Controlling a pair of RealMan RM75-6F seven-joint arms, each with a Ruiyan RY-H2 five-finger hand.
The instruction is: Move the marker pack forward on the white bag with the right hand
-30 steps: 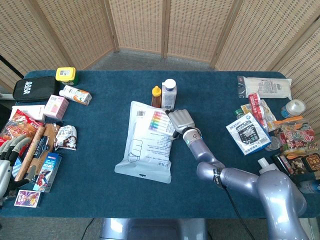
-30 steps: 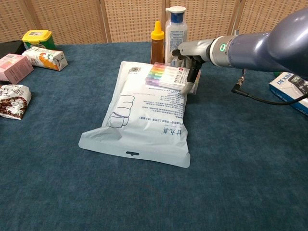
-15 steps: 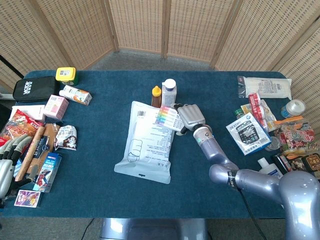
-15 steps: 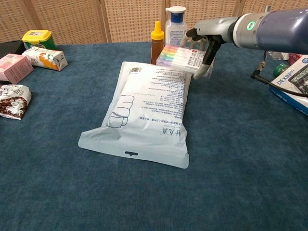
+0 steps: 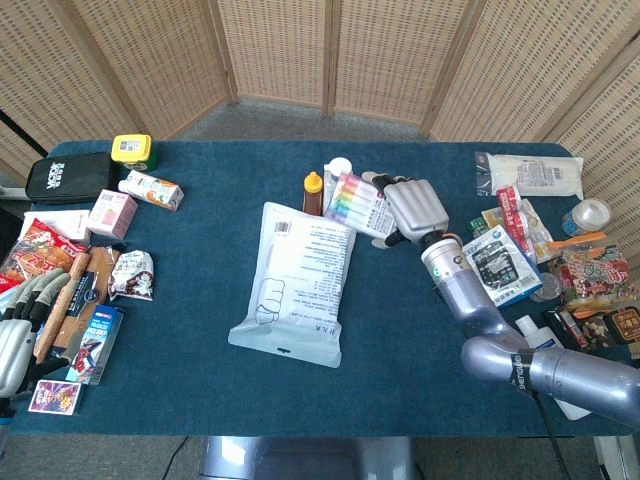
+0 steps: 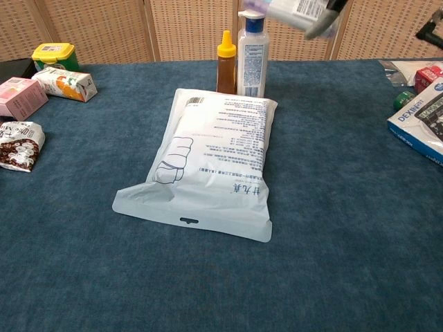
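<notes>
The marker pack (image 5: 360, 204), a flat pack with a row of coloured pens, is lifted clear of the white bag (image 5: 295, 280). My right hand (image 5: 415, 210) grips its right end and holds it in the air beside the white bottle (image 5: 338, 170). In the chest view the marker pack (image 6: 297, 10) is a blur at the top edge, above the white bottle (image 6: 252, 55). The white bag (image 6: 214, 162) lies flat with nothing on it. My left hand (image 5: 25, 325) hangs over the table's left front corner, fingers apart and holding nothing.
An amber squeeze bottle (image 5: 313, 193) stands just behind the bag next to the white bottle. A blue-and-white box (image 5: 497, 265) and snack packets (image 5: 590, 280) crowd the right side. Cartons and snacks (image 5: 110, 215) fill the left edge.
My right hand has raised the marker pack off the bag's far end and carried it up, back and to the right. The bag and left hand stayed still.
</notes>
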